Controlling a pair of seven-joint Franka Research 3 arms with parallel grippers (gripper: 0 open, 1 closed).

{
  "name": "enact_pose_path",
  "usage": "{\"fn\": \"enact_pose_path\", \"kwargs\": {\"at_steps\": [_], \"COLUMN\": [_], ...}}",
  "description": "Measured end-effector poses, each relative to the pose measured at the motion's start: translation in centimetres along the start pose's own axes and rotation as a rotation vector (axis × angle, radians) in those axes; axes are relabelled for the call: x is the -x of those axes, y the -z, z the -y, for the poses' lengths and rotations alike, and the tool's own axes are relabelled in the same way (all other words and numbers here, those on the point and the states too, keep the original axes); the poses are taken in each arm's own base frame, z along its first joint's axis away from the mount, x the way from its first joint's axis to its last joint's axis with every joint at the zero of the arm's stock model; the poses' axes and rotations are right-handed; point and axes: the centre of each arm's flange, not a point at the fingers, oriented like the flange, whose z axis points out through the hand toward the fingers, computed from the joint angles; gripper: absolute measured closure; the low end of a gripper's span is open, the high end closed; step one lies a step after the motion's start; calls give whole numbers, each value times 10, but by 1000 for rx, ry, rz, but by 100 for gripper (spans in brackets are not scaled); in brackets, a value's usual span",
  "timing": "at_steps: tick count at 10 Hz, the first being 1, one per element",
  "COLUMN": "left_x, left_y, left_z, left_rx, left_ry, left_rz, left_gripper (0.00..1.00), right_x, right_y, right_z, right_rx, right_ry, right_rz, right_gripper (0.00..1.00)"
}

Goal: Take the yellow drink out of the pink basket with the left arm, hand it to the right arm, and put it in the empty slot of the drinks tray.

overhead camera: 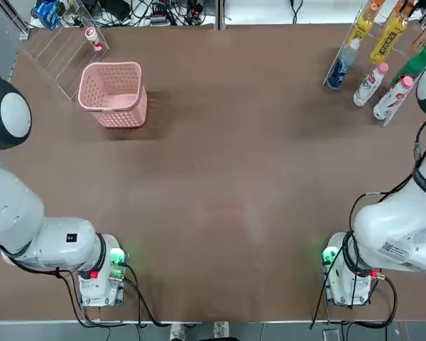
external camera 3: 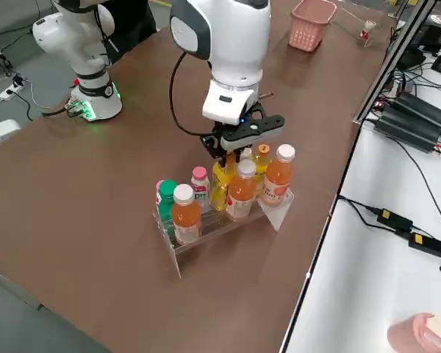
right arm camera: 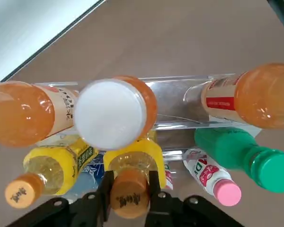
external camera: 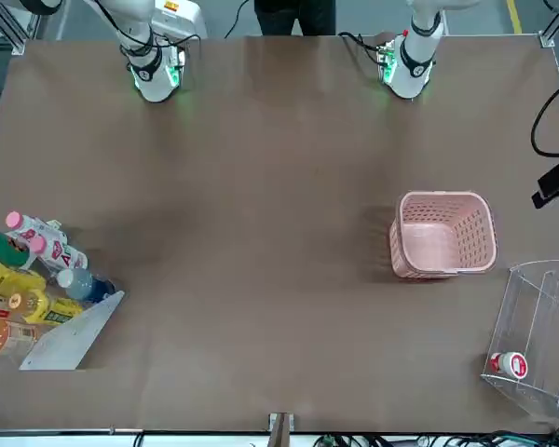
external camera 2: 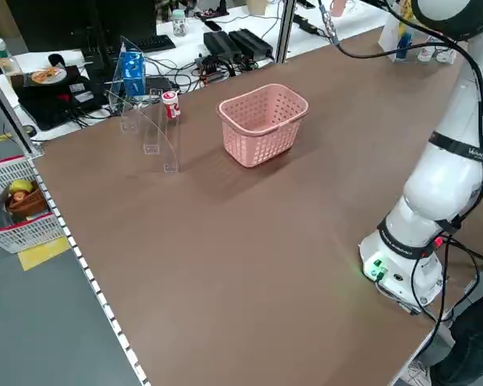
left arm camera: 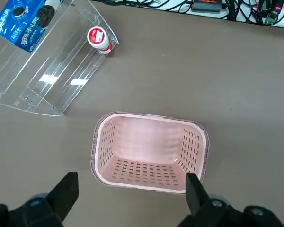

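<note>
At the far left, a clear acrylic box [left arm camera: 61, 66] is sitting on the surface [overhead camera: 220, 185], holding a small white-capped bottle [left arm camera: 99, 39] and a blue packet [left arm camera: 26, 21]. At the far right, 2 white pink-capped bottles [overhead camera: 370, 86], 1 green bottle [overhead camera: 419, 64], 1 blue bottle [overhead camera: 343, 62] and 3 orange bottles [external camera 3: 242, 193] are leaning together. A person [external camera: 295, 17] is standing at the near side.

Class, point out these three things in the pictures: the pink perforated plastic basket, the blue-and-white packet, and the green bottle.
Pink perforated plastic basket [overhead camera: 117, 77], top view, on its inside wall.
Blue-and-white packet [left arm camera: 26, 21], left wrist view, on its printed face.
Green bottle [right arm camera: 227, 146], right wrist view, on its body.
</note>
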Motion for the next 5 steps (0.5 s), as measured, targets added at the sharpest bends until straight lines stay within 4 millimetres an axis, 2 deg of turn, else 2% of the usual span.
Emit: {"fn": "enact_pose_path", "kwargs": {"at_steps": [5], "left_x": [4], "left_y": [9], "left_z": [2], "left_rx": [1], "left_ry": [2], "left_rz": [-14], "left_gripper": [0], "right_x": [2], "right_y": [-25], "right_z": [2], "right_rx": [13], "right_ry": [4], "right_rz": [49], "right_gripper": [66]}}
